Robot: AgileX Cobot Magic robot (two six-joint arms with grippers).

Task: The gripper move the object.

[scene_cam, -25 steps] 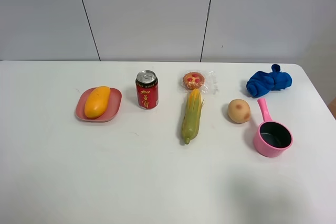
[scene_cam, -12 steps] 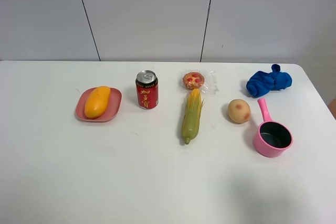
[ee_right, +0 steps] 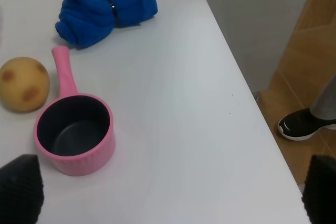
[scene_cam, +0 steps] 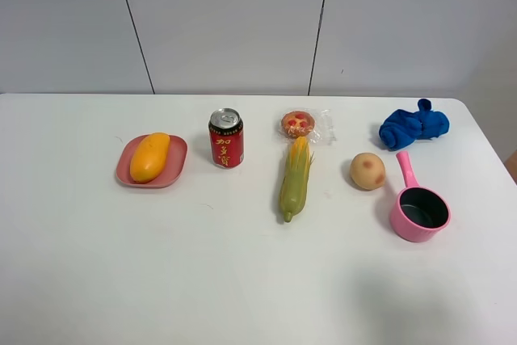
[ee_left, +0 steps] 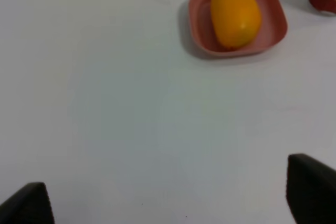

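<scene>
Left tool [ee_left: 168, 203]: only the two dark fingertips show at the frame's lower corners in the left wrist view, set wide apart, released, nothing between them. It hangs over bare white table [ee_left: 131, 129], well apart from the fruit.

Right tool [ee_right: 168, 192]: two black textured fingertips likewise spread far apart, released and empty, above the table's right end, near the pink saucepan [ee_right: 73, 134].

Neither tool appears in the high view.

Mango [scene_cam: 150, 157]: lies lengthwise in a pink plate [scene_cam: 174, 169] at the left of the table, touching only the plate. Red soda can [scene_cam: 226, 138] stands upright just beside the plate's right side. Further right, a corn cob [scene_cam: 296, 177] lies with a wrapped pastry [scene_cam: 300, 124] at its far end. Round tan fruit [scene_cam: 367, 171] sits between the cob and the saucepan. Blue cloth [scene_cam: 414, 126] is bunched at the far right corner.
</scene>
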